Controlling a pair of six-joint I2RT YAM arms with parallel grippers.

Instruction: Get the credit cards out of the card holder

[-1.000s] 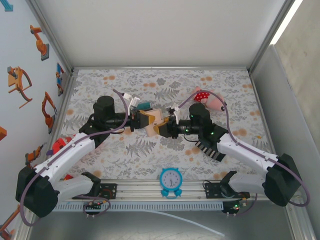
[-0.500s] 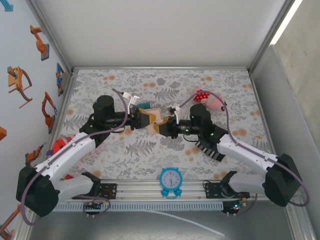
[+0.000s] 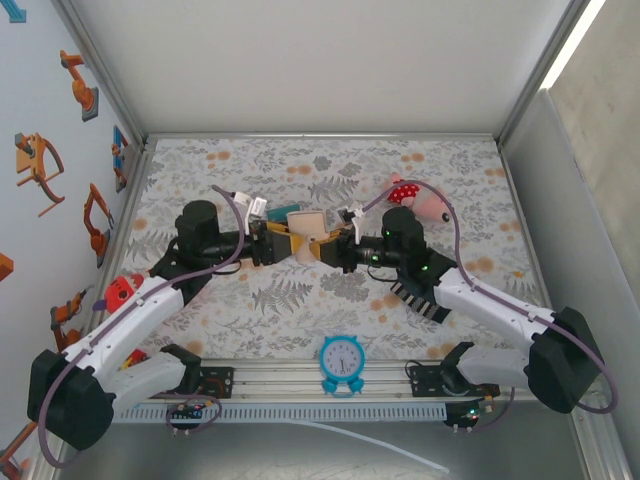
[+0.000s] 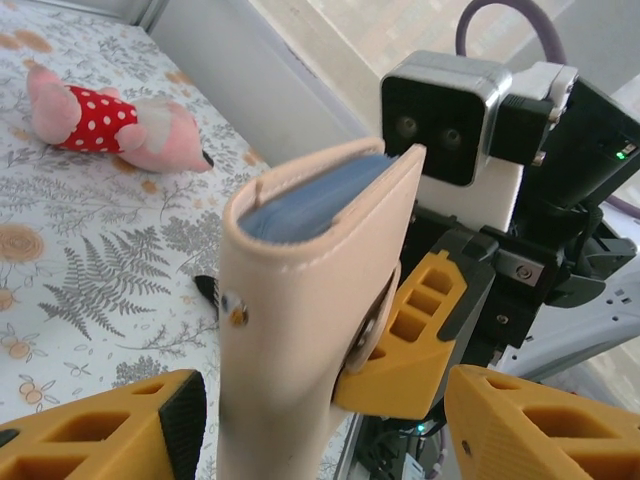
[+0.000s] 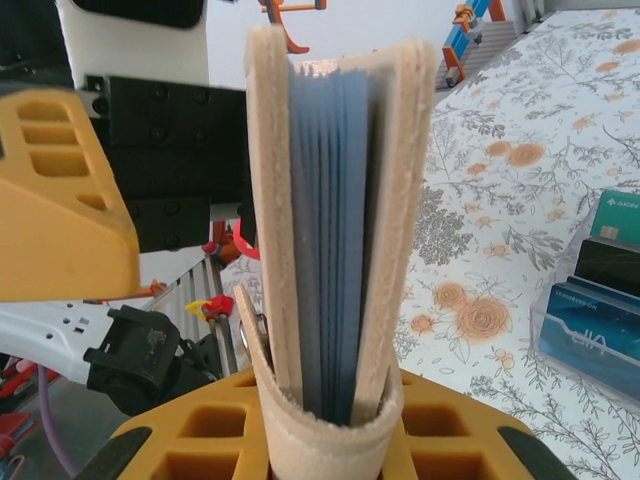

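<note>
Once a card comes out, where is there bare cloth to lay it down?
Bare cloth lies along the far edge left of the plush toy, and in the near middle between the card holder and the blue clock. Crowded: the centre, where the right gripper clamps the holder and the left gripper stands open, and by the striped sock.

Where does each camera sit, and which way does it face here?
Top external: above, behind the bases, looking down on the table; both arms show, left tool facing right tool.
Left wrist: on left arm, facing the right tool; own tool below.
Right wrist: on right arm, facing the left tool; own tool below.
Shared: wrist views see the card holder from opposite sides.
</note>
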